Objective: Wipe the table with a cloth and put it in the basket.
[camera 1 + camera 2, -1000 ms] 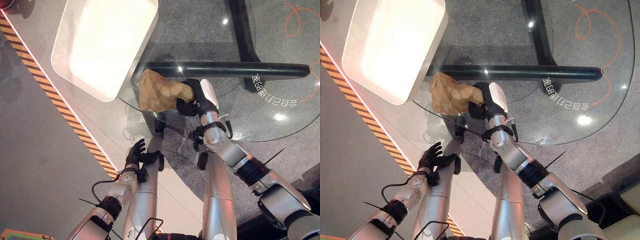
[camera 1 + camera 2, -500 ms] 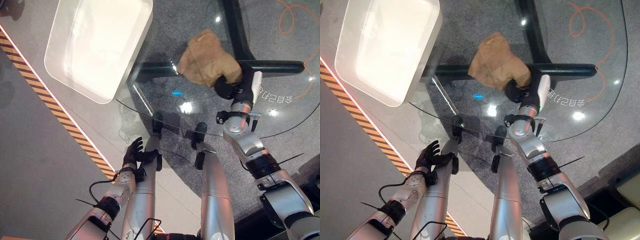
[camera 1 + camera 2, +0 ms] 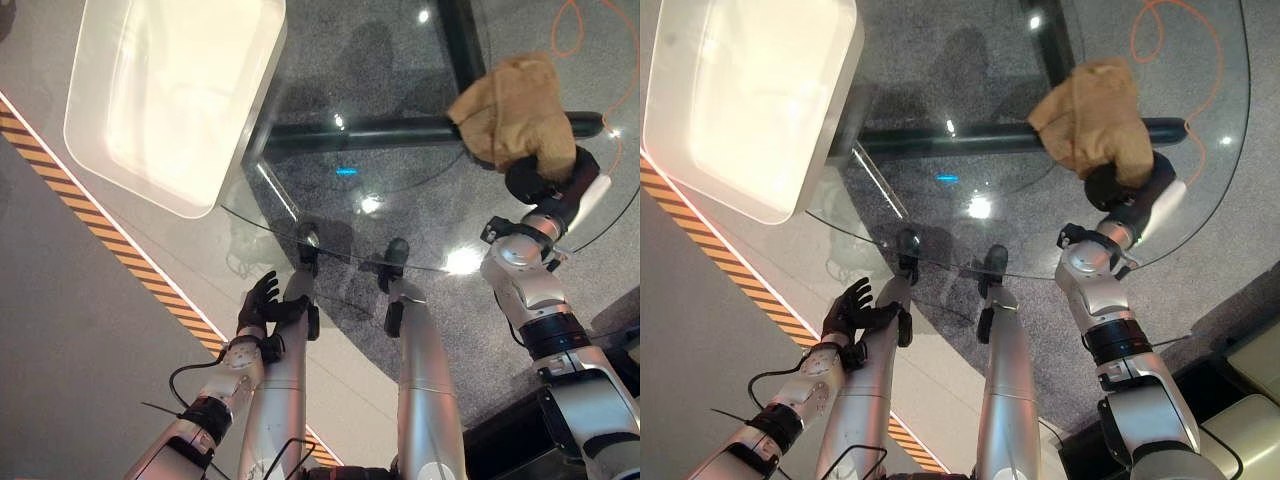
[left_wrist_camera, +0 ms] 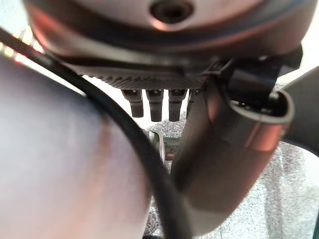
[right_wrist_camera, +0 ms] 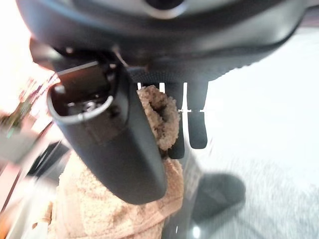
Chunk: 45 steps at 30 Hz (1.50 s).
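The right hand [image 3: 548,181] is gripping the tan cloth [image 3: 515,108] and holding it over the round glass table [image 3: 400,215] near its right edge, the bunched towel spreading just ahead of the hand. In the right wrist view, the thumb and fingers [image 5: 198,129] are closing around a fold of cloth [image 5: 119,209]. The white basket [image 3: 175,95] is sitting at the table's far left edge, well apart from the cloth. The left hand [image 3: 258,303] is hanging below the table's near edge, fingers loose and holding nothing.
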{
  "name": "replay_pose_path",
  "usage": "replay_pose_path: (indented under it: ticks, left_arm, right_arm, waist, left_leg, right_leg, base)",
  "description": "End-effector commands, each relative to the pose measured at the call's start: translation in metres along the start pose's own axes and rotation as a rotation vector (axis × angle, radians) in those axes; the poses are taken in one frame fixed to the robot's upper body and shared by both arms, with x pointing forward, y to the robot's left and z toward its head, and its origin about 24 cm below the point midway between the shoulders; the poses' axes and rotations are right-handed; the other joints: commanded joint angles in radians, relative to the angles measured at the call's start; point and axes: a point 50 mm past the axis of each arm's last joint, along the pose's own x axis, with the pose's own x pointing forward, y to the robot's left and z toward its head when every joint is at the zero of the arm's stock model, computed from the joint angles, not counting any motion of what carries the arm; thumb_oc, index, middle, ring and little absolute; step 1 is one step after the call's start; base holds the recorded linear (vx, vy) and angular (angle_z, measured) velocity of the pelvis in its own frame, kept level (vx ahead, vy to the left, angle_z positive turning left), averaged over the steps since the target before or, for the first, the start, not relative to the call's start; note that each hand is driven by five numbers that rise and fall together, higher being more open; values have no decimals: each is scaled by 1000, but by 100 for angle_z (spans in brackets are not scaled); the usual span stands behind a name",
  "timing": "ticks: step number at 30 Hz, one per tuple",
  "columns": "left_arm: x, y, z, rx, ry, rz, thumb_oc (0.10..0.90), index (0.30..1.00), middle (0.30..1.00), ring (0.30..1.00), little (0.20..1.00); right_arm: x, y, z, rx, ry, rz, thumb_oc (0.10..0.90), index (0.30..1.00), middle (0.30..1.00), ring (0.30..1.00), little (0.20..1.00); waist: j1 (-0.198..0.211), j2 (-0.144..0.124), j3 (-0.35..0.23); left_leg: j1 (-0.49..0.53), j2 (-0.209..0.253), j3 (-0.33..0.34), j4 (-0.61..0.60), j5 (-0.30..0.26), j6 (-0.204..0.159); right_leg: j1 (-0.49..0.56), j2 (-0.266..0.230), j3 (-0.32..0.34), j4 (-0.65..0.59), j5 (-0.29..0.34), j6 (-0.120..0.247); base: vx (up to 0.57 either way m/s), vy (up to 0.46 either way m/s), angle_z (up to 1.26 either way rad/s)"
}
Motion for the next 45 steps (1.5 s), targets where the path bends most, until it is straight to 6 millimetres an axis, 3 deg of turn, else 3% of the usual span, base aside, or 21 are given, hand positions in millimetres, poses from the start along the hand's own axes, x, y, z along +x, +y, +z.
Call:
replay_pose_path:
  ticks: [1, 2, 3, 4, 8, 15, 20, 24, 30, 31, 33, 38, 45]
  left_arm:
    - [-33, 1, -65, 8, 179, 6, 800, 900, 900, 900, 900]
    - [-29, -1, -58, 5, 155, 4, 800, 900, 900, 900, 900]
    - [-32, -2, -62, 6, 168, 5, 800, 900, 900, 900, 900]
    - [-29, -3, -56, 4, 148, 3, 800, 900, 900, 900, 900]
    - [-28, -5, -54, 1, 143, -1, 800, 900, 900, 900, 900]
    - [-26, -11, -53, -3, 152, -11, 800, 900, 900, 900, 900]
    - [-26, -12, -53, -4, 154, -14, 800, 900, 900, 900, 900]
    - [-25, -16, -52, -13, 155, -11, 800, 900, 900, 900, 900]
    - [-23, -18, -48, -33, 137, 1, 800, 900, 900, 900, 900]
    - [-27, -17, -55, -29, 158, 2, 800, 900, 900, 900, 900]
    - [-28, -17, -57, -25, 162, 2, 800, 900, 900, 900, 900]
    - [-29, -19, -58, -22, 164, -11, 800, 900, 900, 900, 900]
    - [-29, -25, -55, -21, 148, -39, 800, 900, 900, 900, 900]
  right_arm:
    - [23, -47, 34, 176, -158, -252, 100, 300, 300, 300, 200]
    - [24, -49, 41, 244, -169, -301, 100, 300, 300, 300, 200]
    - [23, -50, 38, 246, -165, -311, 100, 300, 300, 300, 200]
    - [24, -49, 44, 276, -182, -326, 100, 300, 300, 300, 200]
    - [21, -45, 54, 336, -208, -336, 100, 300, 300, 300, 200]
    - [5, -17, 70, 345, -251, -145, 100, 300, 300, 300, 200]
    - [-2, -9, 74, 359, -271, -77, 100, 300, 300, 300, 200]
    - [-19, 12, 82, 273, -322, 93, 100, 300, 300, 300, 200]
    - [-44, 41, 63, 50, -313, 422, 100, 300, 300, 300, 200]
    - [-49, 42, 53, 9, -293, 459, 100, 300, 300, 300, 200]
    - [-55, 46, 46, -32, -284, 521, 100, 300, 300, 300, 200]
    - [-93, 64, 21, -168, -281, 766, 100, 300, 300, 300, 200]
    - [-116, 73, 0, -238, -251, 908, 100, 300, 300, 300, 200]
  waist:
    - [1, 34, -16]
    - [-3, 32, -16]
    - [0, 34, -16]
    - [-3, 33, -16]
    - [0, 38, -16]
    - [4, 44, -16]
    - [2, 44, -16]
    - [1, 44, -16]
    - [1, 45, -16]
    - [5, 48, -16]
    - [7, 50, -16]
    - [10, 54, -16]
    - [16, 61, -16]
  left_leg:
    - [4, -52, 11, 148, -201, 11]
    - [-30, -56, 18, 137, -169, 15]
    - [-3, -54, 11, 141, -192, 11]
    - [-31, -58, 17, 132, -165, 15]
    - [-30, -61, 13, 125, -162, 15]
    - [-23, -63, 14, 112, -150, 11]
    - [-20, -61, 18, 111, -150, 10]
    - [-17, -61, 22, 111, -148, 10]
    - [-19, -61, 27, 111, -143, 8]
    - [16, -57, 21, 119, -175, 4]
    - [19, -57, 21, 120, -176, 4]
    - [12, -59, 23, 121, -170, 2]
    - [5, -61, 27, 122, -166, 3]
  right_leg:
    - [10, 72, -39, -169, 148, 16]
    - [-19, 68, -44, -185, 179, 9]
    - [5, 73, -39, -178, 157, 15]
    - [-20, 68, -43, -190, 182, 9]
    - [-18, 67, -42, -197, 184, 10]
    - [-14, 66, -42, -204, 181, 5]
    - [-12, 66, -43, -202, 177, 4]
    - [-13, 67, -41, -196, 174, 3]
    - [-16, 68, -43, -192, 168, 1]
    - [16, 72, -39, -180, 136, 7]
    - [20, 71, -41, -179, 134, 8]
    - [12, 63, -52, -175, 132, 6]
    - [6, 56, -58, -170, 128, 6]
  base:
    - [0, 0, 0]
    - [38, -9, -1]
    - [-53, -19, -2]
    - [0, 0, 0]
    - [-10, -3, -1]
    - [0, 0, 0]
    - [0, 0, 0]
    - [0, 0, 0]
    - [6, 21, 4]
    - [44, 18, 3]
    - [24, 6, 0]
    - [-2, 4, -1]
    - [0, 0, 0]
